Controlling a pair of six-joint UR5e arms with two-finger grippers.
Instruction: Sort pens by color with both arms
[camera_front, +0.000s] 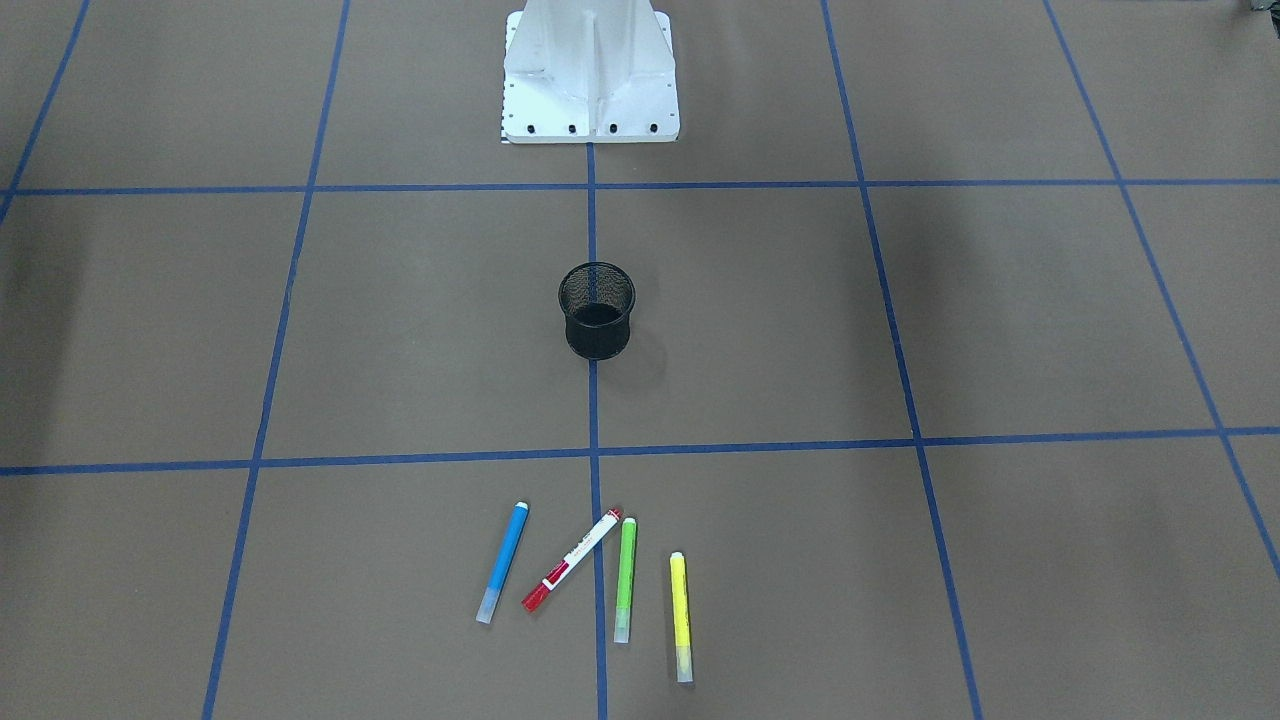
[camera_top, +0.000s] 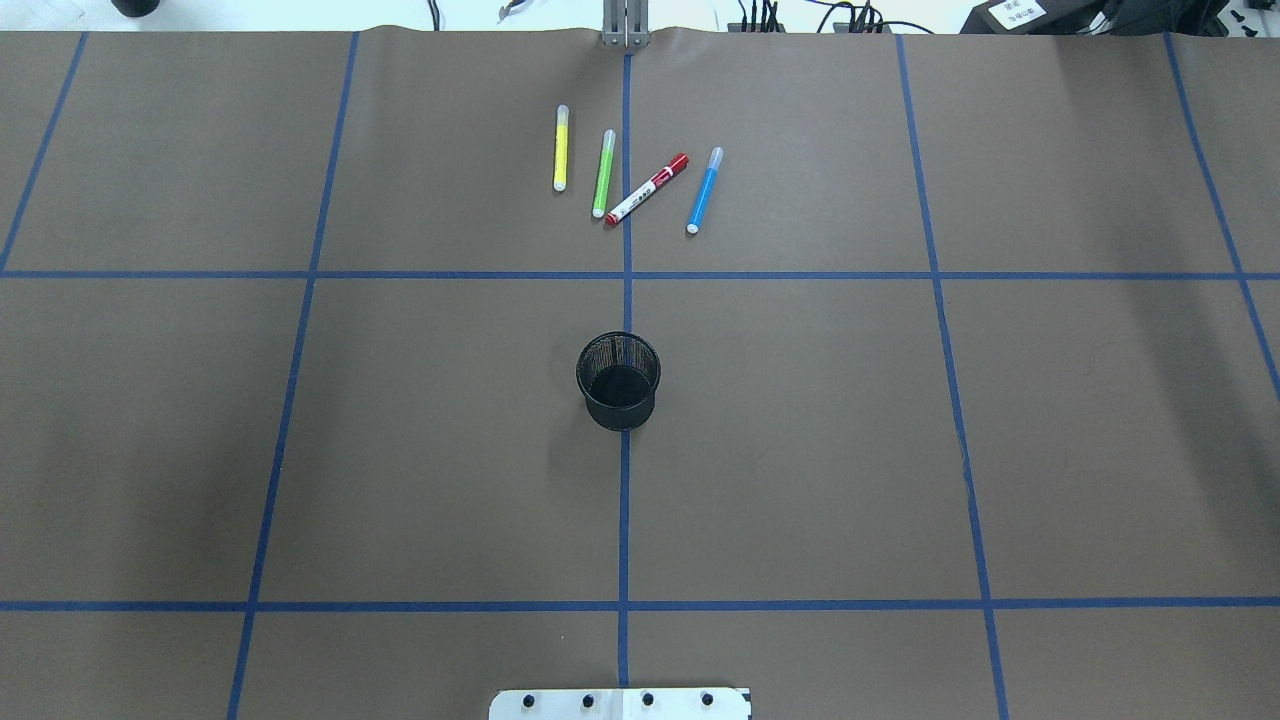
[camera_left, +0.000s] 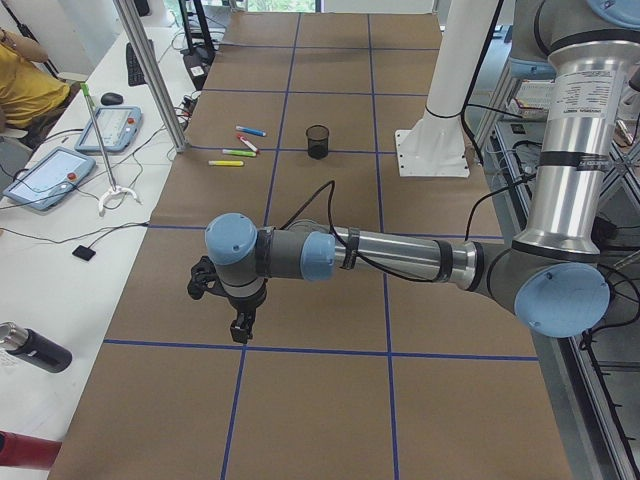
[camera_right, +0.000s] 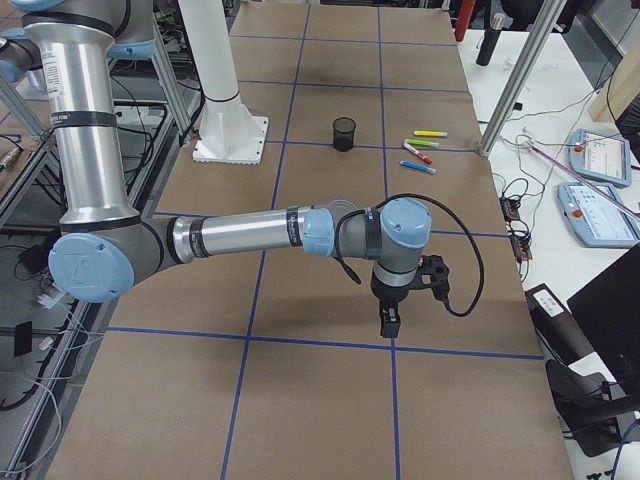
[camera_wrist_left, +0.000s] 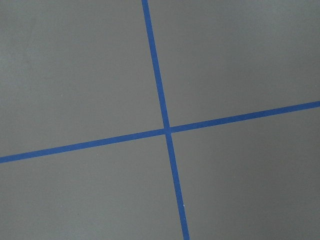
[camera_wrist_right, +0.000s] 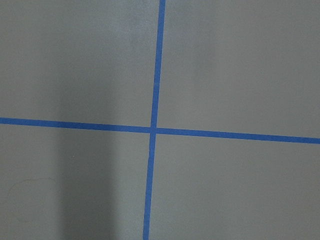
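Note:
Four pens lie side by side on the brown table cover, at its edge far from the robot base: a blue pen (camera_top: 704, 190), a white pen with red cap (camera_top: 647, 189), a green pen (camera_top: 603, 173) and a yellow pen (camera_top: 561, 148). The front-facing view shows them as blue (camera_front: 503, 562), red-capped (camera_front: 572, 559), green (camera_front: 625, 580) and yellow (camera_front: 681, 617). My left gripper (camera_left: 240, 325) hangs over the table's left end, far from them; I cannot tell its state. My right gripper (camera_right: 388, 322) hangs over the right end; I cannot tell its state either.
A black mesh cup (camera_top: 619, 380) stands upright at the table's centre on a blue tape line. The white pedestal base (camera_front: 590, 75) is bolted behind it. Tablets, cables and a person's yellow sleeve (camera_left: 25, 85) are on the side bench beyond the pens.

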